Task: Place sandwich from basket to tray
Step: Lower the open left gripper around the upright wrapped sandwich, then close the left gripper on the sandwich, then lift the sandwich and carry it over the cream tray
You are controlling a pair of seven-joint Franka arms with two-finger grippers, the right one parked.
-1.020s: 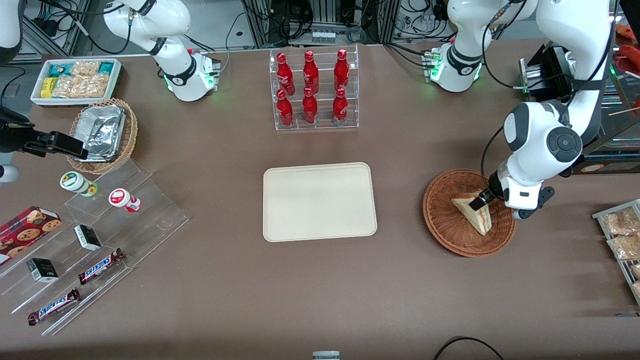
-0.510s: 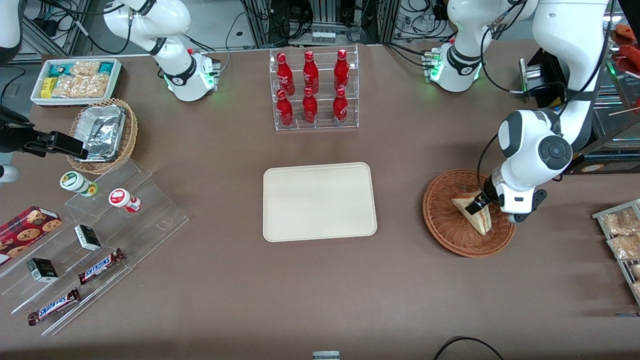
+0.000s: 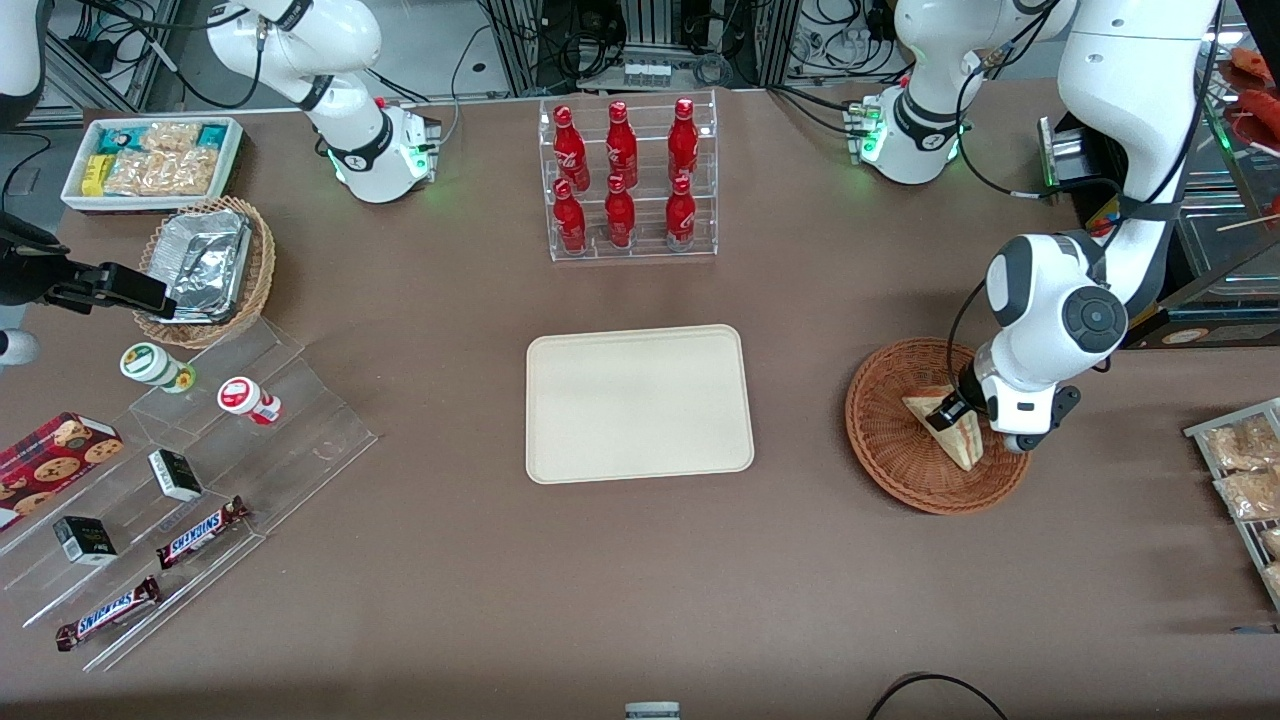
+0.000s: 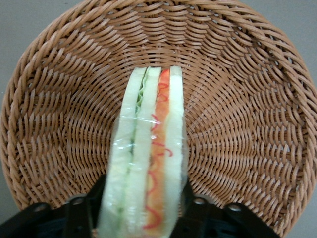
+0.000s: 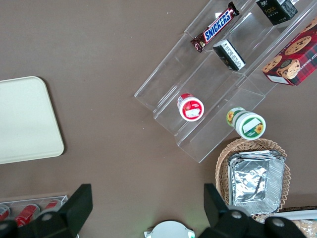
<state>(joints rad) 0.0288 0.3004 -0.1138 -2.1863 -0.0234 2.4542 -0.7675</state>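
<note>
The sandwich (image 3: 958, 443) lies in the reddish-brown wicker basket (image 3: 885, 440) toward the working arm's end of the table. It is a wrapped wedge of white bread with green and orange-red layers along its cut edge (image 4: 148, 148). My left gripper (image 3: 945, 412) is down in the basket (image 4: 237, 99), open, with one black finger on each side of the sandwich. The fingertips (image 4: 188, 191) sit close against its sides in the left wrist view, gripper (image 4: 142, 198). The cream tray (image 3: 640, 403) lies bare at the table's middle, beside the basket.
A clear rack of red bottles (image 3: 628, 180) stands farther from the front camera than the tray. Bagged snacks (image 3: 1245, 470) lie at the working arm's edge. Acrylic steps with candy bars (image 3: 200, 450), a tan basket of foil trays (image 3: 205, 265) and a white snack bin (image 3: 150, 160) are toward the parked arm's end.
The left arm has lowered, carrying the gripper further down over the sandwich. The sandwich and basket have not moved.
</note>
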